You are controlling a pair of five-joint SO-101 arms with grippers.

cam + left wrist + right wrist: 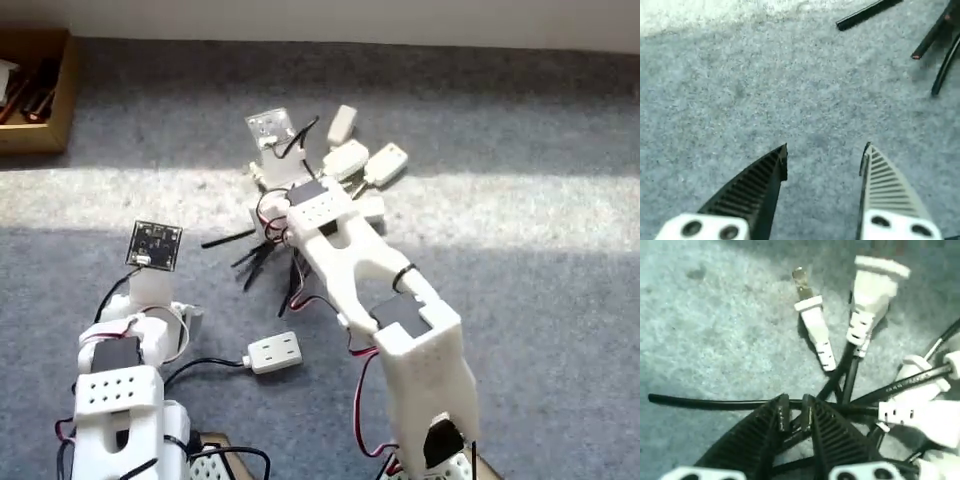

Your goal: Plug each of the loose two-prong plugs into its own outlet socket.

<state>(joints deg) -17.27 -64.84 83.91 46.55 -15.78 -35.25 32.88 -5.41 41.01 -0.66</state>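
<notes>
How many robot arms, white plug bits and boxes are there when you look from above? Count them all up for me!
Robot arms: 2
White plug and socket ends in the bunch: 4 showing; the arm may hide more
White outlet block lying apart: 1
Wooden box: 1
Black cords: too tangled to count
Total: 8

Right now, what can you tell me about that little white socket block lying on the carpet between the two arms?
The white socket block is small, flat and rectangular, plastic by its look, with dark slots on its top face. It lies flat on the grey carpet, between the two arms. A black cord leaves one end and runs toward the base of the arm beside it. Nothing is plugged into it, and nothing else touches it.
</notes>
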